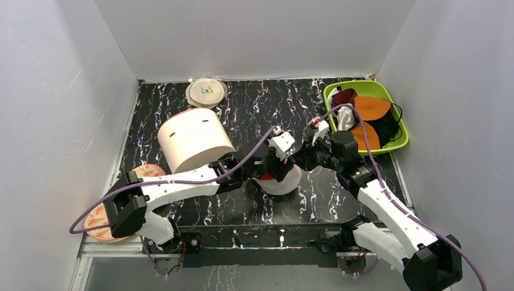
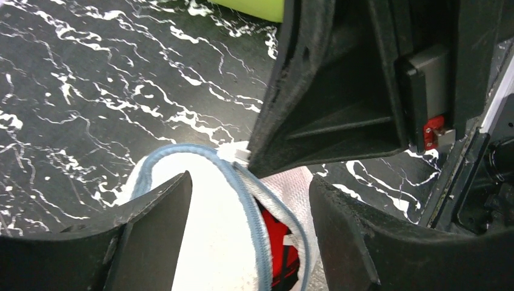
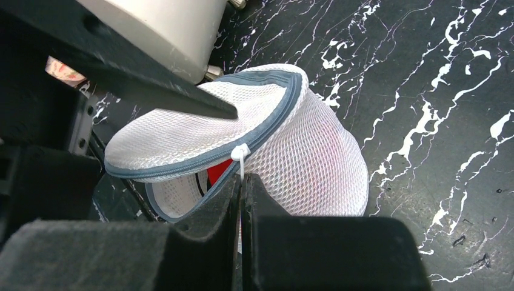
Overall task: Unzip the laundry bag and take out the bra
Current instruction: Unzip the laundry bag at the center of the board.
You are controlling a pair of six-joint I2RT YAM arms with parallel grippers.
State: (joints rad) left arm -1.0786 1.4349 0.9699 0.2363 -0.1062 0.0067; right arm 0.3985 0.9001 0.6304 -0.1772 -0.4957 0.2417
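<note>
The laundry bag is a small white mesh dome with a blue-grey zip, at the table's middle. It is partly unzipped, its lid lifted. The red bra shows through the gap, and also in the left wrist view. My right gripper is shut on the white zip pull at the bag's rim. My left gripper is open and straddles the bag's top. One of its fingers lies on the lid. The two grippers meet over the bag in the top view.
A big cream cylinder lies left of the bag. A flat beige disc sits at the back. A green tray at the back right holds orange cups and a dark maroon garment. Pinkish discs lie at the left edge.
</note>
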